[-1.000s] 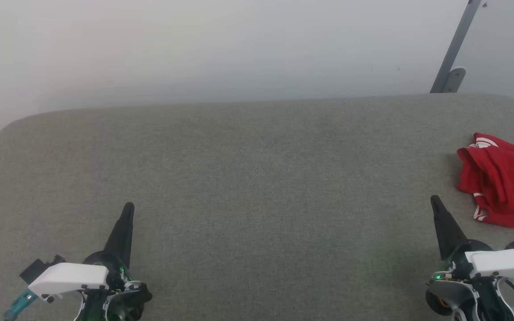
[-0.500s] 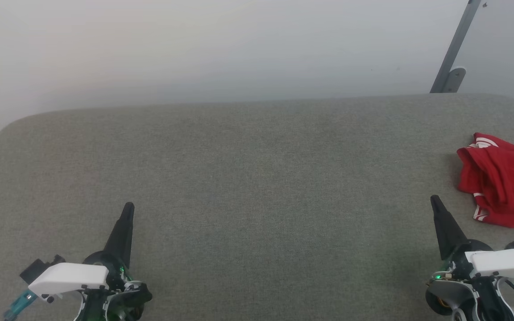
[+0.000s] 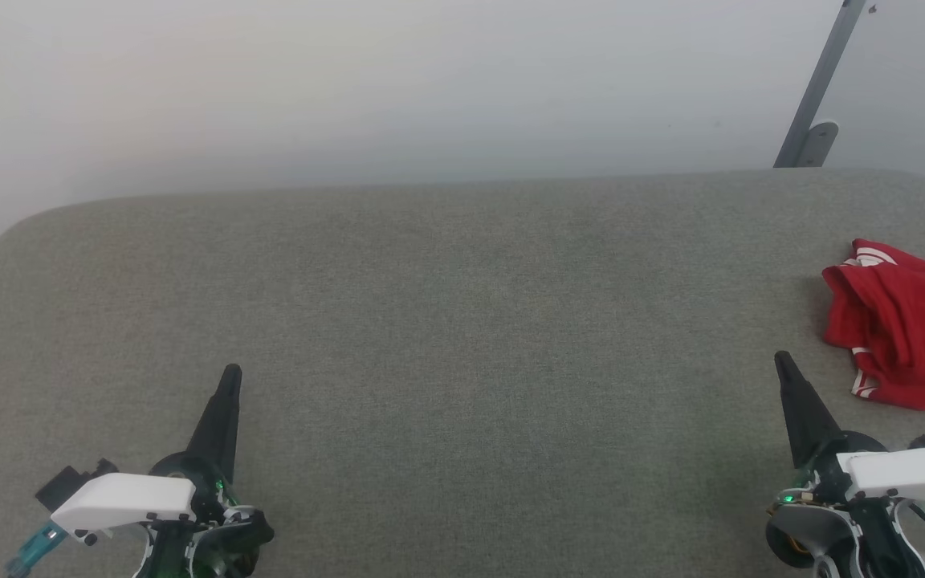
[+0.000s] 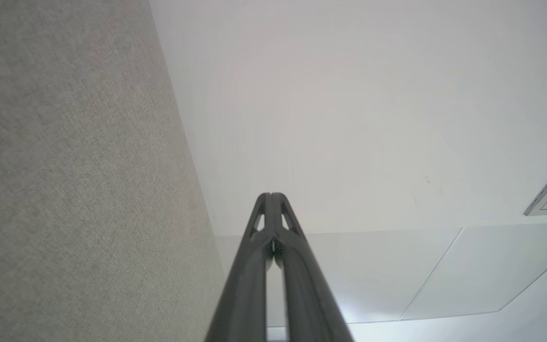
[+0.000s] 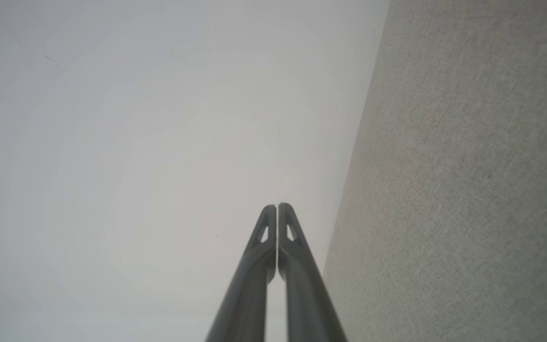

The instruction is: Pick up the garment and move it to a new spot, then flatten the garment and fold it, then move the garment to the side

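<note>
Garment, a small red jersey shirt with white-striped trim, is seen bunched at the right edge of the grey fabric-topped counter. Left claw and right claw are pressed fully closed, nothing held. A pile awaiting pickup or one already set aside is equally fitted. Any grasp is best taken on a raised fold.

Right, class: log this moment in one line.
garment: crumpled, far right, untouched | left gripper: shut, empty | right gripper: shut, empty
</note>
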